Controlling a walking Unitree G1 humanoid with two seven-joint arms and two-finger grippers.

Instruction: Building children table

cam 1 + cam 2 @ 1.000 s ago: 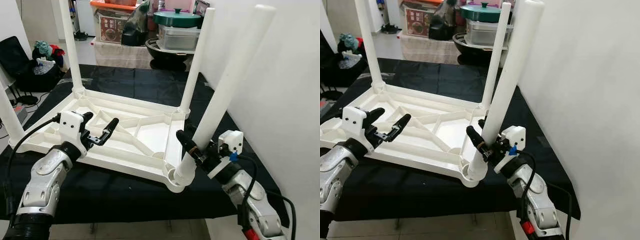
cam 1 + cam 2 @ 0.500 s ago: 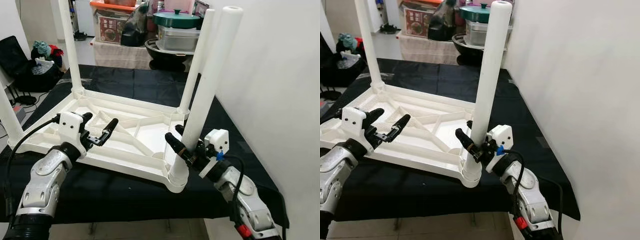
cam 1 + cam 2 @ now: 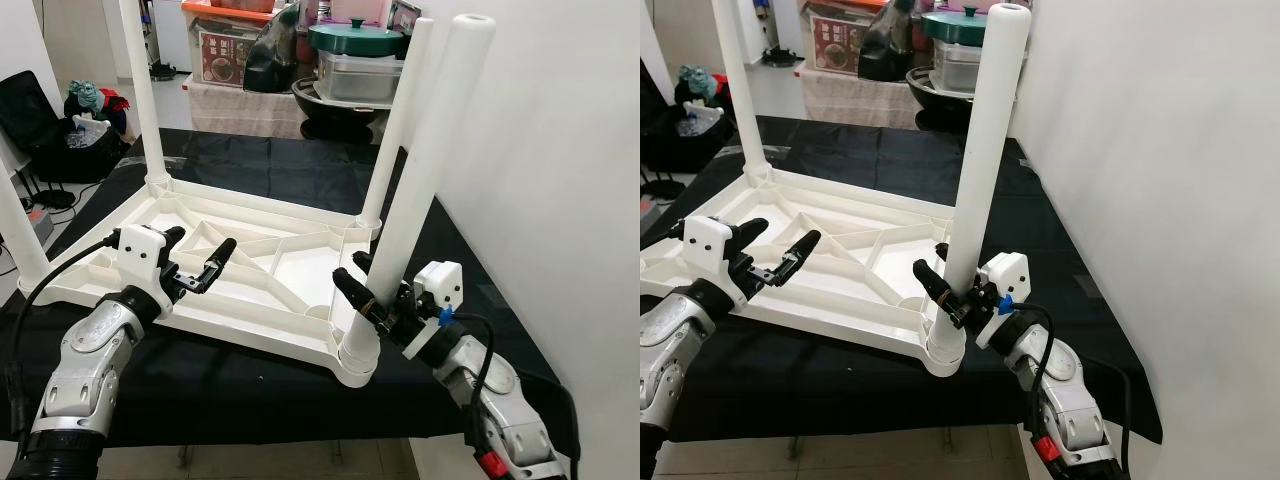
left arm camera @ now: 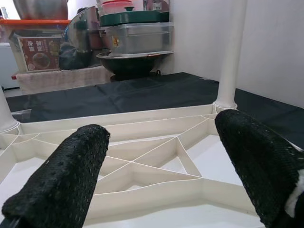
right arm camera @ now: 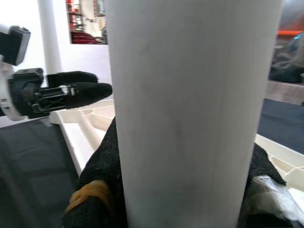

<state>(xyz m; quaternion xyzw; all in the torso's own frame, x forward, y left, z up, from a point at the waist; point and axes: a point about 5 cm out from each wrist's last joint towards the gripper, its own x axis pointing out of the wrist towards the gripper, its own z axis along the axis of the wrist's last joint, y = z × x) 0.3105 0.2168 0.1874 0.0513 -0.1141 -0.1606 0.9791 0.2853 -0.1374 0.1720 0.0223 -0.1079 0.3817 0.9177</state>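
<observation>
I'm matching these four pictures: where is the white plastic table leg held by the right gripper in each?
Left eye view: white plastic table leg, right of centre.
Right eye view: middle, right gripper at its base.
Left wrist view: not in it.
Right wrist view: close up.
Shared landmark: white upturned tabletop.

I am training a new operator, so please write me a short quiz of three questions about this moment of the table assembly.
1. True or false: the right gripper grips the near leg.
2. How many legs stand on the upturned table top? A) two B) three C) four
3. The left gripper is ____ and holds nothing.

Key: 1 true; 2 C; 3 open.
</observation>
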